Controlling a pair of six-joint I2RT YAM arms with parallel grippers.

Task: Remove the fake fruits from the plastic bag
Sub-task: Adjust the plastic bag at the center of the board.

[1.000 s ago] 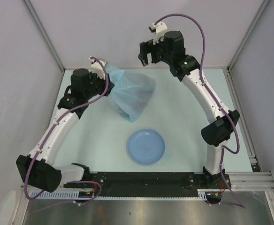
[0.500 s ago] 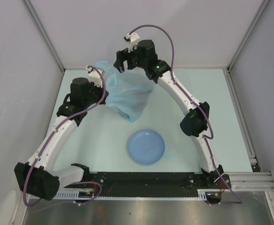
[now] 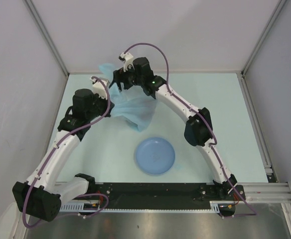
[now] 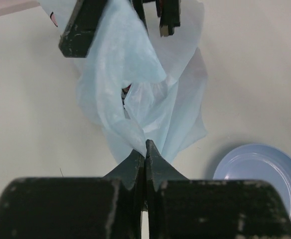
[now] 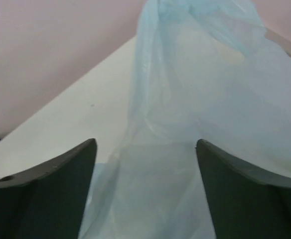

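Observation:
The light-blue plastic bag (image 3: 135,107) hangs at the back left of the table, its lower end resting on the surface. My left gripper (image 3: 110,98) is shut on a fold of the bag (image 4: 135,84), pinched at the fingertips (image 4: 145,145). My right gripper (image 3: 117,83) is open at the bag's upper edge. In the right wrist view the bag (image 5: 195,89) fills the space between its spread fingers (image 5: 88,154). The fake fruits are hidden inside; only a dark red bit (image 4: 126,90) shows in a gap in the folds.
A round light-blue plate (image 3: 155,155) lies in front of the bag, also at the lower right of the left wrist view (image 4: 265,172). Grey walls close the back and both sides.
My right arm swung left from the back right to the bag's top beside the left gripper. The left gripper kept its hold on the bag, whose top shifted slightly left.

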